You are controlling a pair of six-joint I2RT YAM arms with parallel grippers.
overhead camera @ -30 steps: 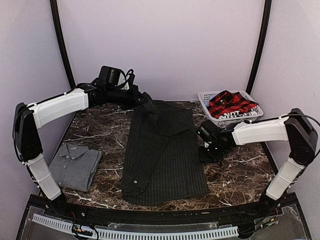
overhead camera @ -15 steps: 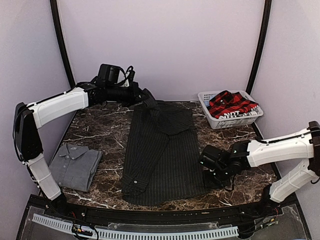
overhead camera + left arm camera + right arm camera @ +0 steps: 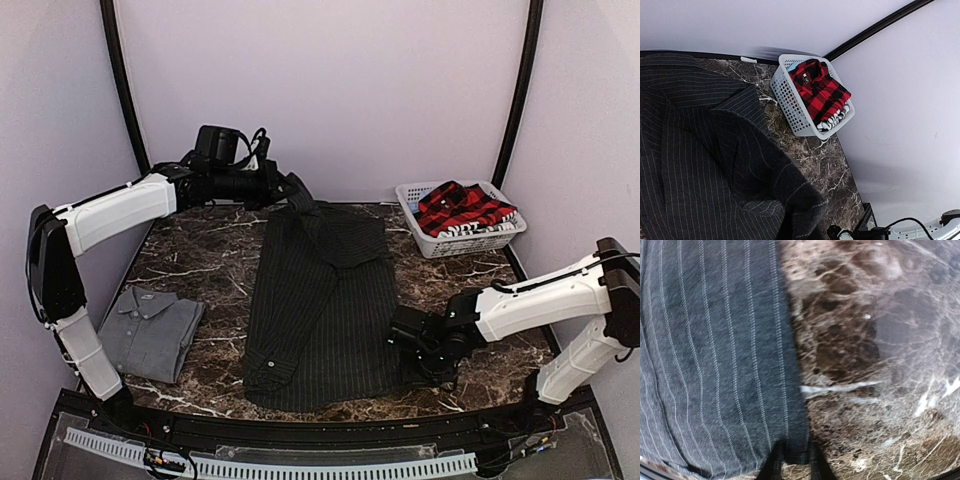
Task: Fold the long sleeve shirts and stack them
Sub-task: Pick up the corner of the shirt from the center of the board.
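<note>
Shirts, three: grey shirt (image 3: pixel 150 330), one, folded, near left; pinstriped shirt (image 3: pixel 325 310), one, spread along table (image 3: pixel 200 260); plaid shirt (image 3: pixel 460 207), one, lay in basket (image 3: pixel 480 240), one; left gripper (image 3: pixel 290 190) was clenched on pinstriped far end, raised; right gripper (image 3: pixel 794 466) straddled near hem corner, pinch not discernible; risk: shallow bite slipping off hem, skewing fold.

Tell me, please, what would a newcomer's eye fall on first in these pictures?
The black pinstriped shirt spread down the middle of the marble table, its far end pinched up at the back by the left fingers while the right fingers straddle its near right hem. Next the red plaid shirt, bright in the white basket at the far right, and the grey shirt folded at the near left.
</note>
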